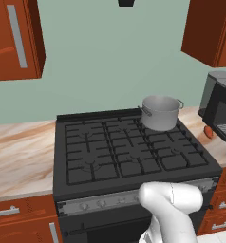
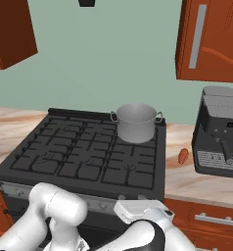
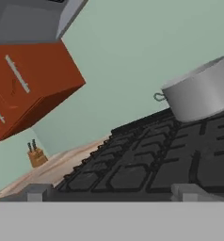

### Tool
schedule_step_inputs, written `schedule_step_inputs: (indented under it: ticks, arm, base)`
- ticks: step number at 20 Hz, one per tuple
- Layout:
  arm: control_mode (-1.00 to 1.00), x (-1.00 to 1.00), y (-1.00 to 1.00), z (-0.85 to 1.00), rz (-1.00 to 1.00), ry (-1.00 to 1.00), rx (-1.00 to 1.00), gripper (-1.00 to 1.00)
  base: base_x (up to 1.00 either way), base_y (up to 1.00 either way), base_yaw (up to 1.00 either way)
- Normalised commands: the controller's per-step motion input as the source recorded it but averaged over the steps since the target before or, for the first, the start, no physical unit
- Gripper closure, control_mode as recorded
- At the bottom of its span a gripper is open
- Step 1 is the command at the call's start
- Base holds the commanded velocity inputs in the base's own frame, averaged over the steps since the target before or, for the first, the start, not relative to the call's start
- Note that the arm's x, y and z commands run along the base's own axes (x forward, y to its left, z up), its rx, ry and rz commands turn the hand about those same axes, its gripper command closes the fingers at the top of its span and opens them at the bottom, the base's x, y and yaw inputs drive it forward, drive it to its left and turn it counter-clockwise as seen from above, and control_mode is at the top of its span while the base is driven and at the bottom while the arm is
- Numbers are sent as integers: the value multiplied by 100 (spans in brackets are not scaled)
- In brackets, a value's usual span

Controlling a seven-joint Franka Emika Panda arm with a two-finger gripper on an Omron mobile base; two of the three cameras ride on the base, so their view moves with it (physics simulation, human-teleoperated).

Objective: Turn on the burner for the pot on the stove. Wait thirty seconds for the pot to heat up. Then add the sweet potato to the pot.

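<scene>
The pot (image 1: pixel 160 113) stands upright on the back right burner of the stove (image 1: pixel 105 152), close to the stove's rear edge and right edge. The other grates lie bare, so the whole left half and the front row of the black grid are open room. The sweet potato (image 1: pixel 208 131) lies on the worktop (image 1: pixel 20 152) to the right of the stove, well apart from the pot, in the narrow strip between the stove's right edge and the coffee machine (image 1: pixel 220 107); in the right base view it sits just beside the machine's drip tray. The knobs (image 1: pixel 101 203) run along the silver front strip, below the front edge of the grates.

The pincer (image 3: pixel 112 192) is low at the stove's front edge, and its 2 fingertips (image 3: pixel 35 192) stand spread wide with nothing between them, looking across the grates toward the pot.

The worktop is pale marbled stone on both sides of the stove. Red-brown wall cabinets (image 1: pixel 15 38) hang at upper left and upper right against a pale green wall (image 1: pixel 115 57). A knife block (image 3: pixel 36 155) stands far off on the left worktop.
</scene>
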Motion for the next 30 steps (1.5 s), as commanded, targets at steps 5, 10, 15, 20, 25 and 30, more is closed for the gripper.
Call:
schedule_step_inputs:
  ticks: [5, 10, 15, 20, 25, 30]
  arm:
    - [-100, 0, -4, -60, 0, -21, 0, -100]
    - [-100, 0, 0, -58, 0, -20, 0, -100]
    - [-100, 2, 0, -40, 0, -14, 0, -100]
    - [-100, 19, 0, -38, 0, -3, 0, -100]
    - [-100, 29, 1, -42, 0, 0, -4, -100]
    - [-100, 14, 1, -35, 0, -1, -8, -100]
  base:
    - [0, 0, 0]
    - [0, 0, 0]
    - [0, 0, 0]
    - [0, 0, 0]
    - [0, 0, 0]
    - [0, 0, 0]
